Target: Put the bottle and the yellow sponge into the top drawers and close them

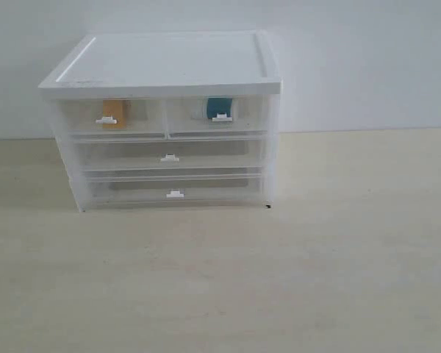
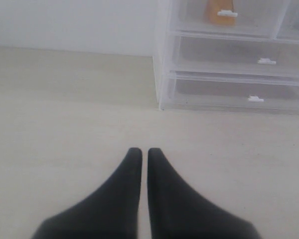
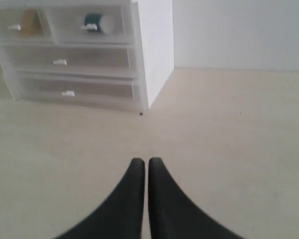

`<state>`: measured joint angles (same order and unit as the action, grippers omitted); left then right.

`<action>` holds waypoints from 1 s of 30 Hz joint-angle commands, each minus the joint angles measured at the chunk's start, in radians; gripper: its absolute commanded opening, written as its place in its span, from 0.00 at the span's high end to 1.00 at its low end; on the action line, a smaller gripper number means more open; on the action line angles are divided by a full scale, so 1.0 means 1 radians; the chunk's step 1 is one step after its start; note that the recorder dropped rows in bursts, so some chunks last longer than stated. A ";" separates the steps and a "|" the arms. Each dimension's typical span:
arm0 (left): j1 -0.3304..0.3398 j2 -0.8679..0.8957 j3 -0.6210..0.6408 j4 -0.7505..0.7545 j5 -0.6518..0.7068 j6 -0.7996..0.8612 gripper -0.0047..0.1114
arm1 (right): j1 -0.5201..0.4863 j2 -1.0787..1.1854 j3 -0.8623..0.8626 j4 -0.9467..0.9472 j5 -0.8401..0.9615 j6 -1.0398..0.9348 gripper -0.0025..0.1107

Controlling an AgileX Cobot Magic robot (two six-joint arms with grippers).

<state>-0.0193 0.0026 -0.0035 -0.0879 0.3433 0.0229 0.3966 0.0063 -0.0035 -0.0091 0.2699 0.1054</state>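
Yellow sponge in top-left drawer, nearer your left gripper; bottle in top-right drawer, nearer right gripper. Both jaws closed, empty, well short of cabinet.

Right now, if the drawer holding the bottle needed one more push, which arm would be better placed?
Probably the right. The bottle lies in the right-hand top drawer, the side the right end effector works on; the left end effector is by the drawer holding the yellow sponge. Both drawers already look closed.
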 commanded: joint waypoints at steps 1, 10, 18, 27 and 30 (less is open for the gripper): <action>0.003 -0.003 0.004 -0.001 -0.003 -0.008 0.93 | -0.008 -0.006 0.003 -0.009 0.082 -0.012 0.98; 0.003 -0.003 0.004 -0.001 -0.003 -0.008 0.93 | -0.116 -0.006 0.003 -0.004 0.079 -0.032 0.98; 0.003 -0.003 0.004 -0.001 -0.003 -0.008 0.93 | -0.167 -0.006 0.003 -0.004 0.079 -0.005 0.98; 0.003 -0.003 0.004 -0.001 -0.003 -0.008 0.93 | -0.167 -0.006 0.003 -0.004 0.079 -0.003 0.98; 0.003 -0.003 0.004 -0.001 -0.003 -0.008 0.93 | -0.167 -0.006 0.003 -0.004 0.079 -0.003 0.98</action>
<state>-0.0193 0.0026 -0.0035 -0.0879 0.3433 0.0229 0.2386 0.0063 0.0012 -0.0128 0.3532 0.1046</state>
